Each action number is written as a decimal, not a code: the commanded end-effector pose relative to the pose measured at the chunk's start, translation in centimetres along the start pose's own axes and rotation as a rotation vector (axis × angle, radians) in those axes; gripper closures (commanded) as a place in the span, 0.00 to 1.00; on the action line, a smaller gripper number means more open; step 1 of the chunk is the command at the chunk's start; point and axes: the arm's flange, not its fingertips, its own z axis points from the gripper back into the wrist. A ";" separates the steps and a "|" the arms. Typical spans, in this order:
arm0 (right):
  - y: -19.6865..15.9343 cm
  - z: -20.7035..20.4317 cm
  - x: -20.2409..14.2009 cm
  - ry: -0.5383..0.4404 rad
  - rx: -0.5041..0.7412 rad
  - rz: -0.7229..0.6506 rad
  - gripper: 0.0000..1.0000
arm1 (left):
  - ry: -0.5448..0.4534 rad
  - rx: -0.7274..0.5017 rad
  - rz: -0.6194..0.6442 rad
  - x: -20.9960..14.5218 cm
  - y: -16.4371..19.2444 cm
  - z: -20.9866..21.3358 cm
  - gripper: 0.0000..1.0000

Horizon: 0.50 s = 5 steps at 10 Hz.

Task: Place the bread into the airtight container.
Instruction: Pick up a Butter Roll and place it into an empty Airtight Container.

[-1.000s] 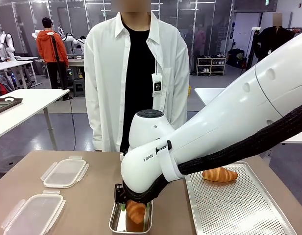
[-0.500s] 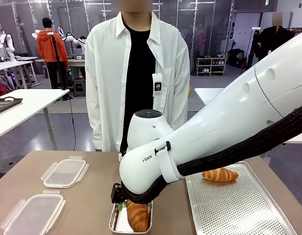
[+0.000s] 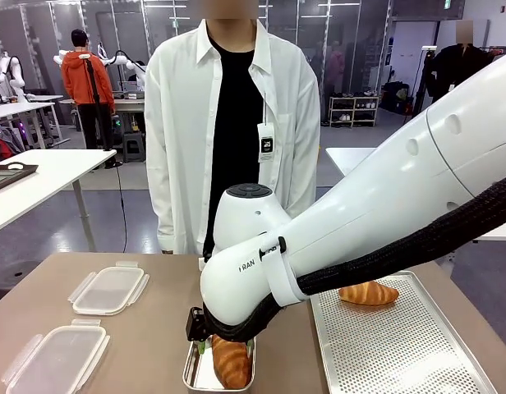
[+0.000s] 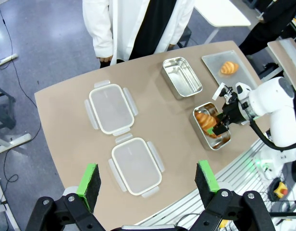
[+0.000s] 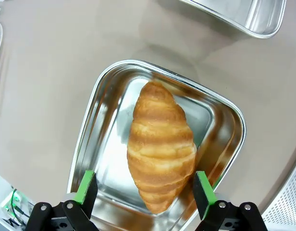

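Directly under the right tool (image 5: 144,187), the croissant (image 5: 160,144) now lies loose in the steel container (image 5: 95,125): jaws have spread wide within the last second. Release looks done. Second croissant (image 3: 368,293) sits on the tray (image 3: 401,353) beside the tool.

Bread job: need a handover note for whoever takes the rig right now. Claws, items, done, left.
Right claw: open, low over the near steel container, pads either side of the croissant lying in it, not gripping.
Left claw: open, empty, high over the table.
Done: one croissant in a container.
Left: second croissant on the perforated tray; far steel container empty; two plastic lids lie on the table, nothing sealed. Probably lift the right claw clear first.
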 end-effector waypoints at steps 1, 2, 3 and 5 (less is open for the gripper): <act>-0.1 0.0 0.1 0.000 0.000 -0.004 0.00 | -0.002 -0.010 -0.015 0.0 0.0 0.1 0.00; -0.1 0.0 0.1 0.000 0.000 -0.004 0.00 | -0.002 -0.010 -0.015 0.0 0.0 0.1 0.00; -0.1 0.0 0.1 0.000 0.000 -0.004 0.00 | -0.002 -0.010 -0.015 0.0 0.0 0.1 0.00; -0.1 0.0 0.1 0.000 0.000 -0.004 0.00 | -0.002 -0.010 -0.015 0.0 0.0 0.1 0.00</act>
